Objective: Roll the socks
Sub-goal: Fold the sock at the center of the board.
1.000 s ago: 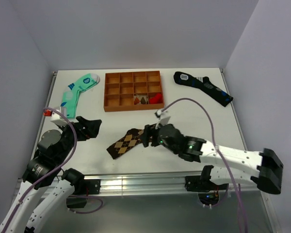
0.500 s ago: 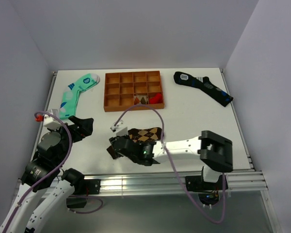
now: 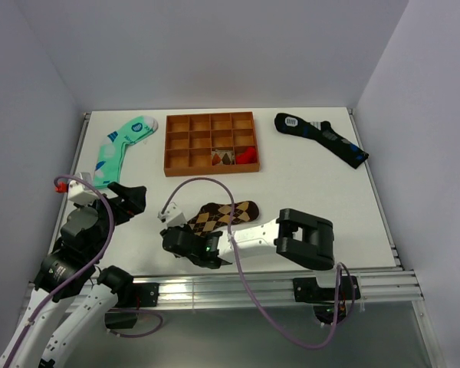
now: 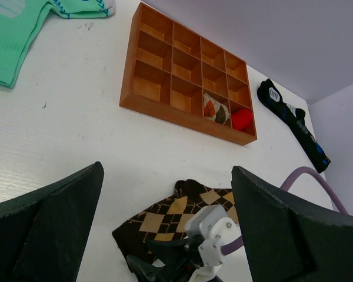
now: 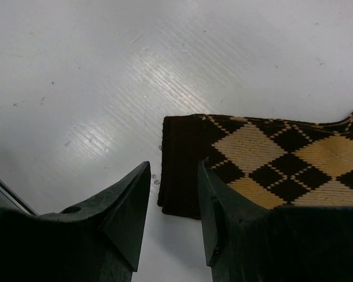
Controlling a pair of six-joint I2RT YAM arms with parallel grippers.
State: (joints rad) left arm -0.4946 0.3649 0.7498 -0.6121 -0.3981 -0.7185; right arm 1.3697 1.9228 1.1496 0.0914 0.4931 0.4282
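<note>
Swung across from the right over the last second, the right arm now reaches leftward along the near edge of the bench point(image 3: 322, 192). Its jaws have drawn in from wide to narrow. The right gripper point(image 3: 182, 239) sits at the dark brown cuff of the socks point(image 3: 224, 216). They lie flat near the 6 o'clock edge of the bench, cuff toward 8 o'clock and toe toward 2 o'clock. From the right wrist view a slim gap remains between the jaws, and the cuff's corner lies in it; whether they pinch the fabric I cannot tell. The left gripper point(image 4: 166, 173) hangs at 9 o'clock of the socks, apart from them, jaws spread wide and holding nothing. At 12 o'clock of the socks stands a wooden tray point(image 3: 210, 171) of small compartments, two in its near row filled. A mint-green sock point(image 3: 119, 149) lies at 10 o'clock on the bench, and a dark sock with blue marks point(image 3: 322, 139) at 2 o'clock.
</note>
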